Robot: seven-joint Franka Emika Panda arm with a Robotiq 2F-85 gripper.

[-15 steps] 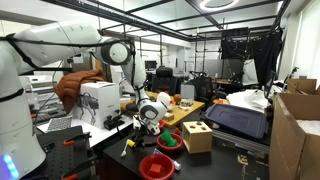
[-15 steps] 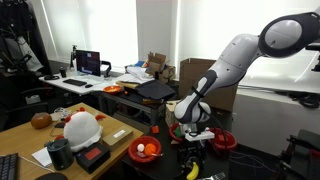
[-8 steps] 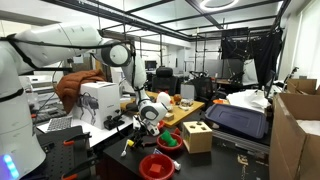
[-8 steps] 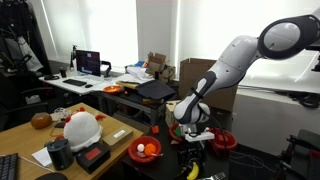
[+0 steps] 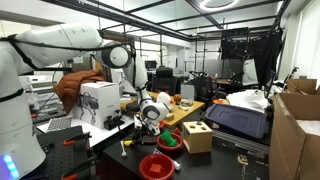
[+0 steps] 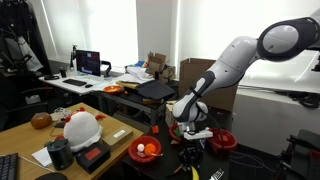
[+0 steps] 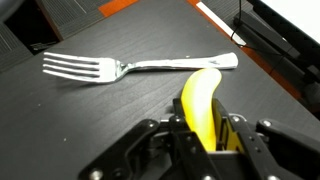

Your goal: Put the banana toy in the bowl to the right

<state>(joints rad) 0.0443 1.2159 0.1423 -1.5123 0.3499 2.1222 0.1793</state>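
Claw (image 7: pixel 203 130) clamped banana toy (image 7: pixel 199 95), tip toward fork (image 7: pixel 130 68).

The white arm (image 5: pixel 60 40) arches out from its base, elbow high, and folds down at the wrist (image 6: pixel 190 110) so the gripper (image 7: pixel 203 128) points downward. Its black fingers (image 7: pixel 228 130) are closed on the banana toy (image 7: pixel 200 95). From the side views the grip itself is hard to make out.
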